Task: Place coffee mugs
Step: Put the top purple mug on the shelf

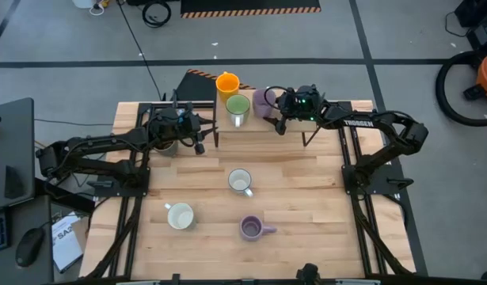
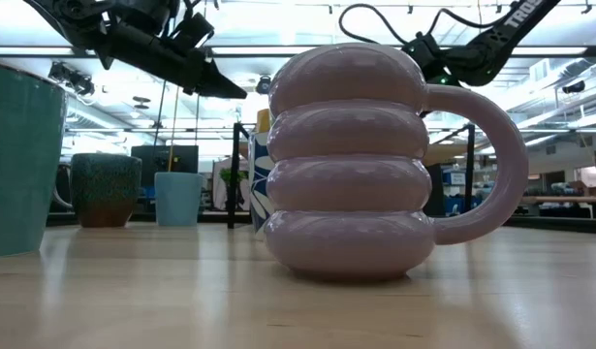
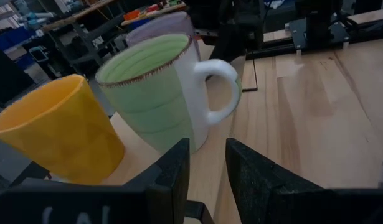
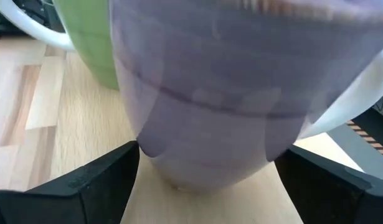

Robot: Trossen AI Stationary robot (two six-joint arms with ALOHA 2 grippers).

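The step in hand looks like setting a pale purple mug [image 1: 264,102] into the row at the table's twelve o'clock edge, beside the green mug [image 1: 237,107] and the orange mug [image 1: 227,82]. The right gripper [image 1: 279,108] reaches in from three o'clock, its arm bent back over the right frame, and its wrist view shows the purple mug's body [image 4: 241,93] between the spread fingers [image 4: 85,180], base on the wood; the jaws stand wide with no clear contact, so I judge it released or nearly so. The next move probably calls for a straight retreat without nudging the green neighbour. The left gripper [image 1: 197,134] waits near eleven o'clock, fingers [image 3: 172,168] parted by a narrow gap and holding nothing, pointed at the green mug. Three mugs remain mid-table: a white mug [image 1: 240,181] at centre, a teal-green mug [image 1: 180,215] toward seven o'clock, and a ribbed purple mug [image 1: 252,228] toward six o'clock.
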